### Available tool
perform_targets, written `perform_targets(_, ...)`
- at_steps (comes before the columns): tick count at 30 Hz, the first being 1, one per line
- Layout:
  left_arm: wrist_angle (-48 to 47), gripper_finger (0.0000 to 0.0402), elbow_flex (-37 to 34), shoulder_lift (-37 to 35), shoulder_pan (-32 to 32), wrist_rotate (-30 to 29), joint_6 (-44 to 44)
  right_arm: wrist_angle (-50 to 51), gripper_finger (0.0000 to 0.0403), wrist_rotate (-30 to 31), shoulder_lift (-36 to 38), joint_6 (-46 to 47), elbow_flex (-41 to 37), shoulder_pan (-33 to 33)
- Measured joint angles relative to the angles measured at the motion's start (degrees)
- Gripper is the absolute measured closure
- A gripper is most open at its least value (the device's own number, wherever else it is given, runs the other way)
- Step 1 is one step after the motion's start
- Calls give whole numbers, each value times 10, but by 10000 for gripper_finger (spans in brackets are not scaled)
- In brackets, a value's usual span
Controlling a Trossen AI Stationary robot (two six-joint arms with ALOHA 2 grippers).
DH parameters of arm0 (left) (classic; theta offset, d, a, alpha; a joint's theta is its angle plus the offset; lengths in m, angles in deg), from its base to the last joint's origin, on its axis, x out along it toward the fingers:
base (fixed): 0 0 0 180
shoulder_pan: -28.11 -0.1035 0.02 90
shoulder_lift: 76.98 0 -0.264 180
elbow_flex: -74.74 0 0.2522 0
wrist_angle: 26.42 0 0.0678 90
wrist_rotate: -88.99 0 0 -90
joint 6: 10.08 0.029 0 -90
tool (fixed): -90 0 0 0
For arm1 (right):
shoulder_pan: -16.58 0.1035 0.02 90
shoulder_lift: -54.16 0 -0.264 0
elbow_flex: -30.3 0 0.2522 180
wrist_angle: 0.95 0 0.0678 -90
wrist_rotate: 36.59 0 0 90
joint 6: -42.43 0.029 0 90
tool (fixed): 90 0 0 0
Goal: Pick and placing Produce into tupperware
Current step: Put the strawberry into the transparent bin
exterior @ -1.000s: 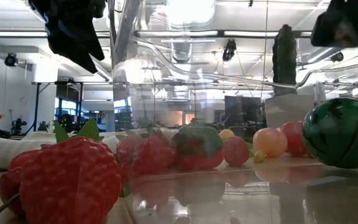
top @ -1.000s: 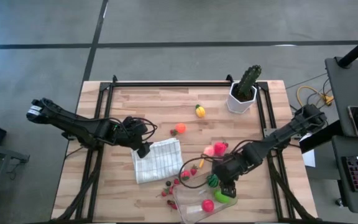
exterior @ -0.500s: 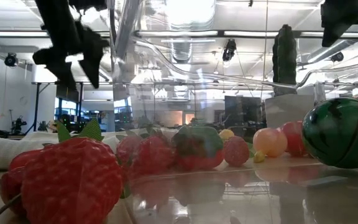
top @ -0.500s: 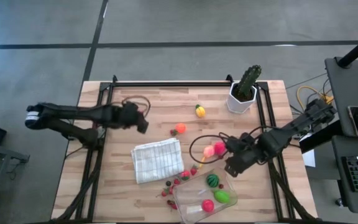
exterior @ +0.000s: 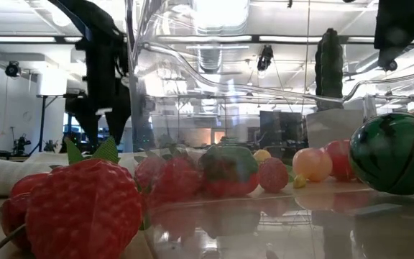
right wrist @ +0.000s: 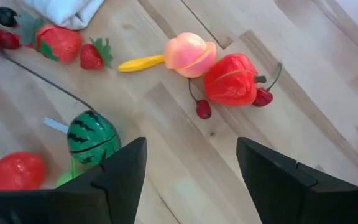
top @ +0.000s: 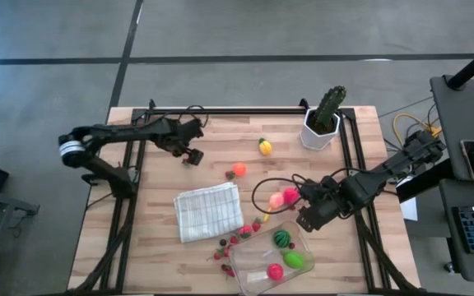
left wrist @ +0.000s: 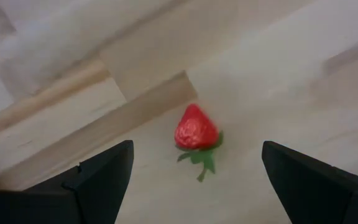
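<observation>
My left tool [left wrist: 191,180] hung open and empty over a strawberry [left wrist: 196,129]; closing off-centre risked nudging it across the surface [top: 220,140]. The right tool [right wrist: 191,174] was open, empty.

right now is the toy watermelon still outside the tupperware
No, the high view shows the toy watermelon lying inside the clear tupperware, next to a green piece and a red one.

Bench [top: 220,140]: pale wood planks, matt, grain visible. Tupperware [top: 249,275]: clear plastic, glossy, and we note reflections across its wall in the low view. Cloth [top: 209,211]: white checked fabric, soft and matt. Watermelon [right wrist: 92,135]: smooth, shiny green plastic. Strawberry [left wrist: 196,129]: red, finely dimpled skin. Cactus pot [top: 319,131]: smooth white.
</observation>
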Motion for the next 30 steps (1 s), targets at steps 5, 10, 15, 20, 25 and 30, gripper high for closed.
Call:
perform_targets(5,-12,61,0,57,-1,5,21,0,161,0,0,13,0,8)
perform_targets(10,-5,61,1,92,-1,9,52,1,161,1,0,14,-4,9)
perform_targets(15,15,82,2,108,-1,23,58,1,161,3,0,15,-13,9)
perform_targets(20,21,123,2,114,-2,27,58,1,161,2,0,21,-25,9)
perform_targets(25,33,157,2,114,-3,27,59,-1,161,0,0,25,-31,9)
perform_targets(30,45,187,2,114,-9,27,58,-1,161,0,0,25,-31,9)
